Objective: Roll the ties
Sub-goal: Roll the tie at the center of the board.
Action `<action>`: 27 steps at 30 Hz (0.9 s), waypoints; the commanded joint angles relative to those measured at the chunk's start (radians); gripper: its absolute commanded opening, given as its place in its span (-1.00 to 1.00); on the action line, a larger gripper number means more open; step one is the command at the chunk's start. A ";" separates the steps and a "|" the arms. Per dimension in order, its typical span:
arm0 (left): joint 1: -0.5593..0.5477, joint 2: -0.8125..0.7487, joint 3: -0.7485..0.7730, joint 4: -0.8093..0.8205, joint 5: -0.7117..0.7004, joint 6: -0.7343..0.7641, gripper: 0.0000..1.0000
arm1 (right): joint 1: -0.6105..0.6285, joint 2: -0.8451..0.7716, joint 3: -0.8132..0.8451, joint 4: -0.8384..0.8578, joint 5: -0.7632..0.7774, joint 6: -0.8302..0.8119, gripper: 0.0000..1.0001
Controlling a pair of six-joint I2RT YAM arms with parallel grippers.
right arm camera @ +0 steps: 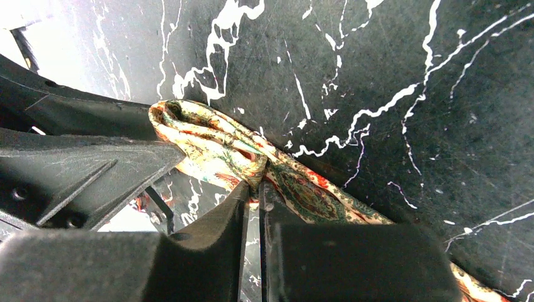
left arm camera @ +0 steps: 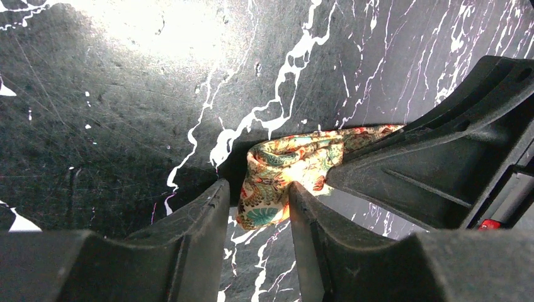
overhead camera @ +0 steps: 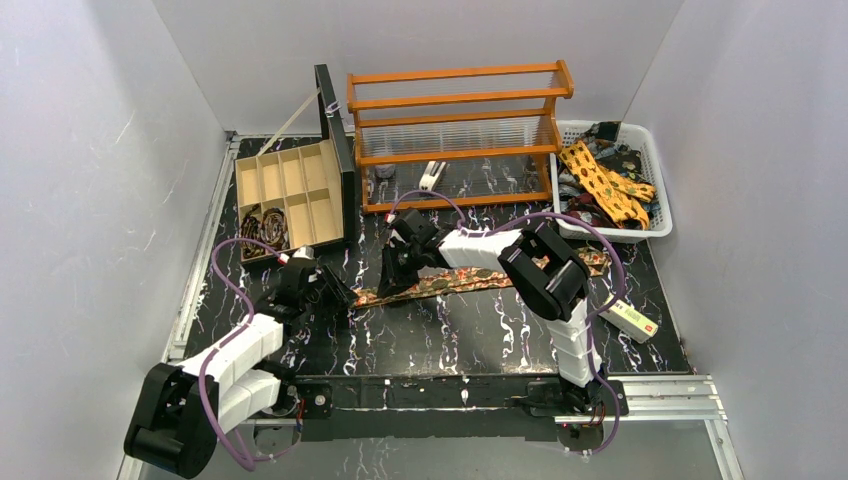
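The left arm reaches up and to the right from its base at the near left corner, forearm low, so the left gripper sits close over the black, white-veined marble-look table. The right arm rises from the near edge, bends at a high elbow and doubles back leftward. This tips the right gripper down just beside the left one.

The right jaws are nearly together, pinching the long red-brown fabric necktie with gold-green motifs just behind its folded end. The left jaws stand partly apart astride that puffed fold; I cannot tell whether they nip it.

The necktie lies flat across the table's middle, long axis left to right. Its folded end is at the left and the rest passes beneath the right forearm.

Bare table lies nearer than the necktie. Beyond it stand an orange wooden slatted rack and a tan compartmented box. A white plastic basket of loose ties sits far right, and a small white-and-red box lies by the right arm
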 commanded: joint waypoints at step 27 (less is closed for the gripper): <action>0.005 -0.089 0.176 -0.370 -0.191 0.061 0.04 | 0.039 -0.068 0.110 0.030 -0.010 -0.046 -0.63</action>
